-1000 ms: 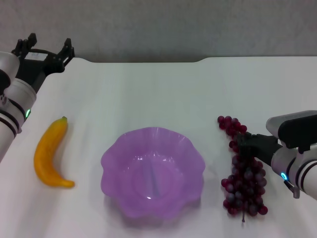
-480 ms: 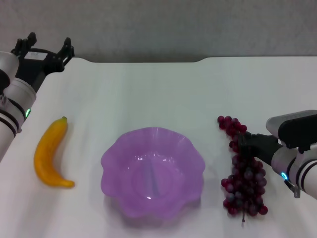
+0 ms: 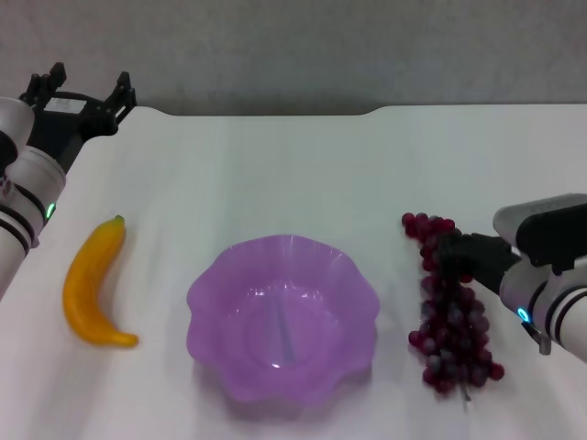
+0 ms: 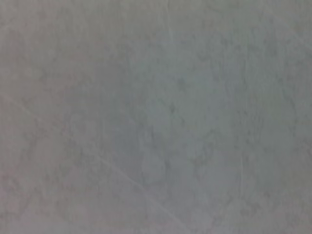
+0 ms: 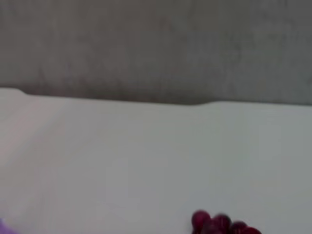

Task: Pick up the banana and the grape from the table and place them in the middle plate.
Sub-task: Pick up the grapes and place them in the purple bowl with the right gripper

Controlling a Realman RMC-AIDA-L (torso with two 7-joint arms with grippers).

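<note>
Head view: the grapes (image 3: 451,307) have shifted since a second ago. The bunch has slid a little and its bottom end has swung toward 5 o'clock, so the right end effector (image 3: 449,258) looks clenched on the top of the bunch and starting to lift it. I'd say the grape pick is underway, and the carry to the plate (image 3: 282,316) comes next. The bunch's long axis runs roughly 12 to 6, stem tip at the low end, and it sits at 3 o'clock of the plate. The banana (image 3: 92,286) hasn't budged: it's on the tabletop (image 3: 275,174) at 9 o'clock of the plate, long axis about 1 to 6, green tip up. The left end effector (image 3: 83,92) is parked far back-left, fingers spread apart.

Left wrist view: just blank grey surface, nothing useful.

Right wrist view: tabletop, plus a few grapes at the frame edge.
</note>
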